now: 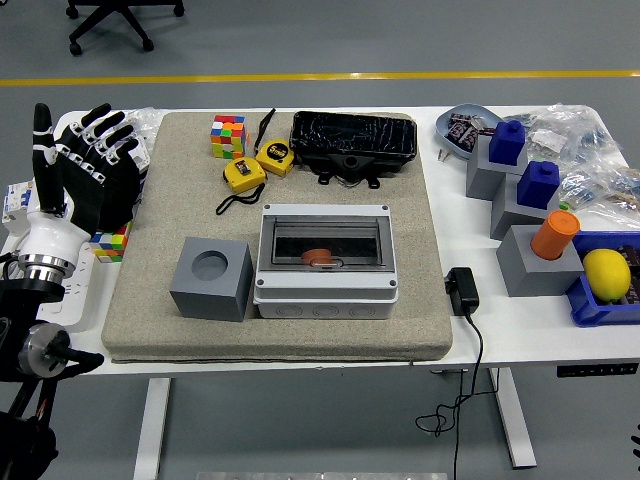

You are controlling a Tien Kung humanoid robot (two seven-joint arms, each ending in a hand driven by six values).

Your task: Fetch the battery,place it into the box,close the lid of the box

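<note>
Grey felt mat covers the middle of a white table in the head view, the only view given. A grey box sits near the mat's front edge, its dark clear lid lying shut over the window. Through the lid an orange, rounded thing shows inside the box; whether it is the battery cannot be told. Just left of the box stands a grey cube with a round hollow in its top. Behind the box lie two yellow tape measures, a colour puzzle cube and a black wrapped case.

The left hand, black with white knuckle marks, is raised over the table's left edge, well apart from the box, its fingers spread wide and holding nothing. A second puzzle cube lies just below it.

On the right of the table stand grey blocks topped by blue pieces, an orange cylinder, a lemon in a blue tray, and a black power adapter beside the mat's right edge.
</note>
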